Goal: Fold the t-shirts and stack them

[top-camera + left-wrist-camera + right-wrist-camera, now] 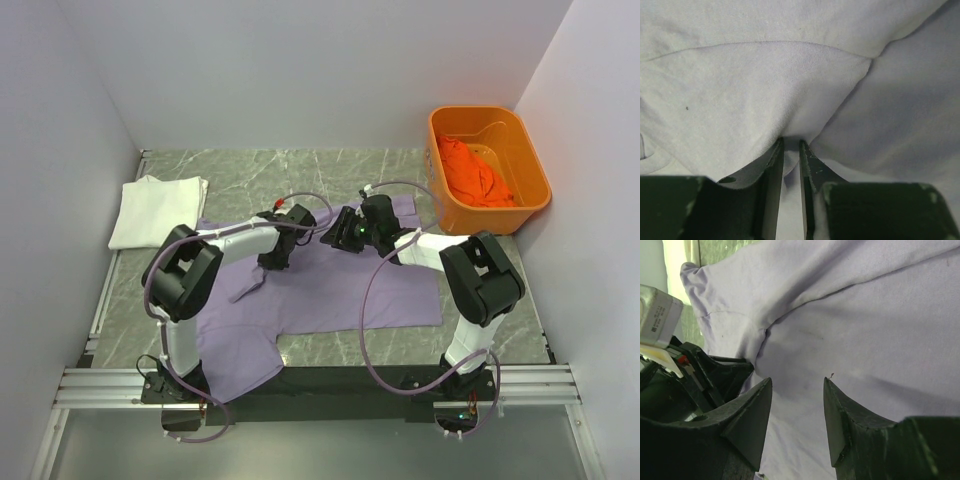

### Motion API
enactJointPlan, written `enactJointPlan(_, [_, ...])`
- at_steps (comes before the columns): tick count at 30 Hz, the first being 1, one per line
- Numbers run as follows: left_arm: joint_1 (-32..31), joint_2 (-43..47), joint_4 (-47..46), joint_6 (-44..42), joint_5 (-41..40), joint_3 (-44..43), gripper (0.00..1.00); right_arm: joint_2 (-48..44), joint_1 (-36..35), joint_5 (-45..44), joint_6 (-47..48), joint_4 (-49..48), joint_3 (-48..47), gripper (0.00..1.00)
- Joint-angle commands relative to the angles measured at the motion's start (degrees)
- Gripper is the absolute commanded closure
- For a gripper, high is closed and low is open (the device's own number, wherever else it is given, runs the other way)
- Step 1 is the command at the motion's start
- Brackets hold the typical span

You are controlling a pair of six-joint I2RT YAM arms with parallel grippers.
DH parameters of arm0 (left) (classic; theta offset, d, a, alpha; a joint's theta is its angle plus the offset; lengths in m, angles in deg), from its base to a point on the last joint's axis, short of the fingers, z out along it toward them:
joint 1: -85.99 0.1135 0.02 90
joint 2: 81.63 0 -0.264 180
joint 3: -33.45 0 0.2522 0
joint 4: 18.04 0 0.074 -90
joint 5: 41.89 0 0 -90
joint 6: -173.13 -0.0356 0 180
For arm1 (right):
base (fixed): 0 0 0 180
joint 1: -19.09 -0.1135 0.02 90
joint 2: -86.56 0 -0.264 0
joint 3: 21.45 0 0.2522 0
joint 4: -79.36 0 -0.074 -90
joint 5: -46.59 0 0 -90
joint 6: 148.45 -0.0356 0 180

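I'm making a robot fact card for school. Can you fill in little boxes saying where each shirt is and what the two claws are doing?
purple t-shirt: spread out on the table, a bit rumpled, not yet folded
white t-shirt: folded, at the table's far left
orange t-shirt: bunched up inside the orange tub
left gripper: pinching a fold of the purple t-shirt
right gripper: open, over the purple t-shirt, close to the left gripper
stack: nothing lies on the white t-shirt
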Motion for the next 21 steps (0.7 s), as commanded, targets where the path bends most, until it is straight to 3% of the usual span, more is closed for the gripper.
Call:
enactJointPlan(1, [1.21,2.48,-4.23,-1.25,6.10,1.12,0.75,0.88,0.44,0.71,-0.29,-2.11,-0.36,0.48])
enactJointPlan(11, [2.80,2.75,-5.37,-1.16,7.60,1.03,0.76,0.97,0.53,0.80,-0.37,-2.11,-0.45,0.48])
enactJointPlan(14, [3.24,2.66,-5.55,-1.43,8.39,1.65,0.83,1.14,0.53,0.80,-0.37,-2.11,-0.53,0.48])
enactJointPlan(15, [3.41,2.75,-5.38,-1.52,8.48,1.74,0.91,1.14,0.44,0.80,-0.29,-2.02,-0.62,0.48])
enactJointPlan(18, [4.20,3.63,-4.94,-2.22,8.92,2.09,0.99,1.14,0.44,0.80,-0.20,-1.94,-0.62,0.48])
enactJointPlan(21, [5.61,5.47,-4.24,-3.45,9.27,2.00,0.99,1.14,0.44,0.89,-0.02,-1.67,-0.80,0.48])
